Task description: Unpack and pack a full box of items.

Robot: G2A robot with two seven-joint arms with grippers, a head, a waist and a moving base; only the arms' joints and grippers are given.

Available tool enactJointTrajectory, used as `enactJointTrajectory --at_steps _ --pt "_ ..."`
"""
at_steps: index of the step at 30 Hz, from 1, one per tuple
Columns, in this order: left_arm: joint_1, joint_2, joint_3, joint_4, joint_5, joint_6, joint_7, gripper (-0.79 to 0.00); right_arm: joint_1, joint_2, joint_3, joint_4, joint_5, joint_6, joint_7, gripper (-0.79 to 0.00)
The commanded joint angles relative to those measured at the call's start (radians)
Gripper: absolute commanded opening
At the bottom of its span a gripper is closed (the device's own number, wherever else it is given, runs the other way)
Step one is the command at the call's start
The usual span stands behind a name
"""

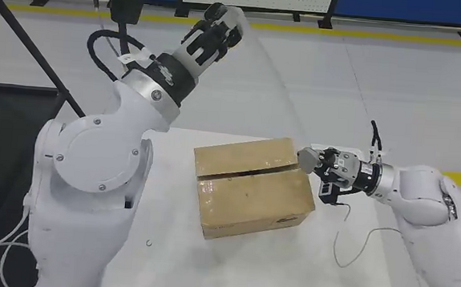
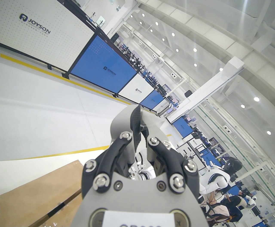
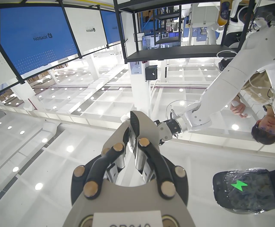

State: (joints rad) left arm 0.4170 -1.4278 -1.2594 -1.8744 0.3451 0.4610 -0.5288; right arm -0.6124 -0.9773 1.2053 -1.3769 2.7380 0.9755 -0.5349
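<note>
I count one cardboard box (image 1: 251, 189) with two top flaps and one seam between them, and it sits on one white table (image 1: 174, 260). I have two claws, my left gripper (image 1: 223, 18) and my right gripper (image 1: 303, 158), and each has two fingers (image 2: 136, 120). One thin cable (image 1: 336, 251) trails below my right arm. One tiny speck (image 1: 150, 242) lies on the table, too small to name.
</note>
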Motion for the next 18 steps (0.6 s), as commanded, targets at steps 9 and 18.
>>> enactJointTrajectory --at_steps 9,18 --pt "0.084 0.005 -0.049 -0.046 -0.063 0.074 0.013 -0.785 0.048 0.034 -0.027 -0.038 0.234 -0.042 -0.311 -0.785" --pt "0.162 0.026 -0.088 -0.114 -0.026 0.165 -0.094 -0.785 0.064 0.075 -0.013 -0.122 0.334 -0.217 -0.527 -0.785"
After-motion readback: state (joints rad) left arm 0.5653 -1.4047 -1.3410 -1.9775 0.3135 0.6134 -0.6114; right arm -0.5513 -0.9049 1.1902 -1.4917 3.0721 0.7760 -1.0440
